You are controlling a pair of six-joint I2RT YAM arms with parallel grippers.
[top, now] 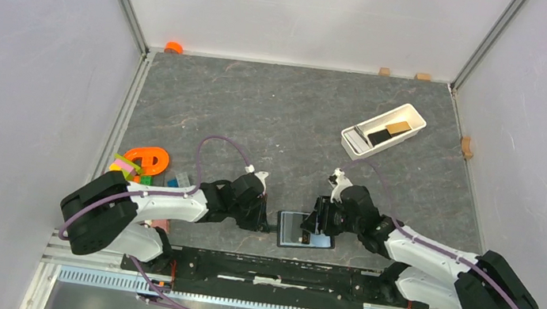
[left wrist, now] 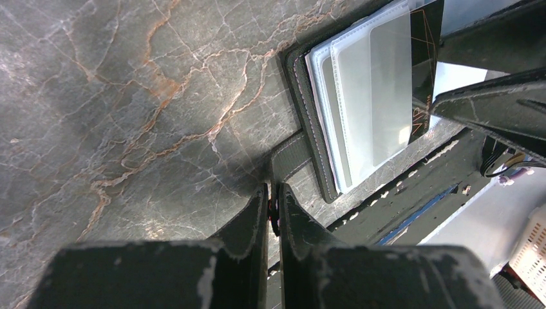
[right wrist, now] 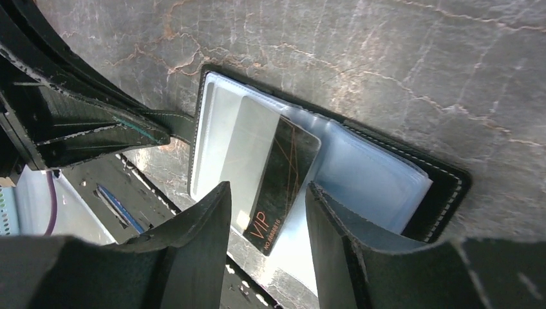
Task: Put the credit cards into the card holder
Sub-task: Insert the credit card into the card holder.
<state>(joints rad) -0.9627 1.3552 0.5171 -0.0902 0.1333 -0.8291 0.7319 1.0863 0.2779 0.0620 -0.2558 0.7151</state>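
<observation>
The black card holder lies open near the table's front edge, its clear sleeves facing up. My left gripper is shut on its snap tab at table level; it also shows in the top view. A black credit card marked VIP lies half tucked into a clear sleeve and sticks out toward the right. My right gripper is open, with one jaw on either side of that card; it also shows in the top view. A tan card and a black card lie in the white tray.
The white tray stands at the back right. An orange ring and coloured blocks lie at the left edge. The black base rail runs just in front of the card holder. Small wooden blocks sit along the back wall.
</observation>
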